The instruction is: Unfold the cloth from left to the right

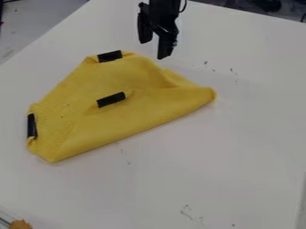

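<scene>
The black gripper [153, 47] hangs near the top middle of the camera view, over the table beyond the cloth's upper edge. Its two fingers stand apart with nothing between them. The yellow cloth [90, 96] lies folded on the white table, left of the middle, with a long straight fold along its lower right side and a raised, rumpled part at its upper right. Black strips mark its top corner, its left corner and the folded-over layer near its middle. What lies under the fold is hidden.
The white table [239, 134] extends to the right and below the cloth, with small dark marks on it. An orange-brown object [20, 224] is at the bottom left corner. Dark items lie beyond the table's top edge.
</scene>
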`<state>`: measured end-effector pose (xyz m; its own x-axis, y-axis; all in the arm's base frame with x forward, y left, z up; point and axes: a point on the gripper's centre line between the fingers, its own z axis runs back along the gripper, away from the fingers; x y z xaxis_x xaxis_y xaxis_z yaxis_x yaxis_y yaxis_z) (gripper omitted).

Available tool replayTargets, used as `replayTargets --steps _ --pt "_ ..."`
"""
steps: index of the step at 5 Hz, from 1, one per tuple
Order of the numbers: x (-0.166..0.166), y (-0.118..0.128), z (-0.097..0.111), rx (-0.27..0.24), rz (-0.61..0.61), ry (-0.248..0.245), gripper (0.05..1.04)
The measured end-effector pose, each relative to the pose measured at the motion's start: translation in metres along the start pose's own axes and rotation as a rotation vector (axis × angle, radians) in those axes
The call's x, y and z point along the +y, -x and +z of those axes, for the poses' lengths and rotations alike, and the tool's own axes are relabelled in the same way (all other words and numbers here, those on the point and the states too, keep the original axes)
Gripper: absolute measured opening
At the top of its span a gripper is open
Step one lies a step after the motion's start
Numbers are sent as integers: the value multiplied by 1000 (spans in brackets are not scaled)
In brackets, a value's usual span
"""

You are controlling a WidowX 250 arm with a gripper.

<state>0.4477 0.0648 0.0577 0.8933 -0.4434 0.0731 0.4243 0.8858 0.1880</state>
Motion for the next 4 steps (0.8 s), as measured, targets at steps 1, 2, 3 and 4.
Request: replayTargets --steps 1,2,3,4 --pt "-6 6 -19 41 4 26 1000" --pt "-20 24 -34 83 51 47 1000" --pt "-20 31 -20 72 103 18 1000" --pt "-34 42 -1 76 149 1 1000"
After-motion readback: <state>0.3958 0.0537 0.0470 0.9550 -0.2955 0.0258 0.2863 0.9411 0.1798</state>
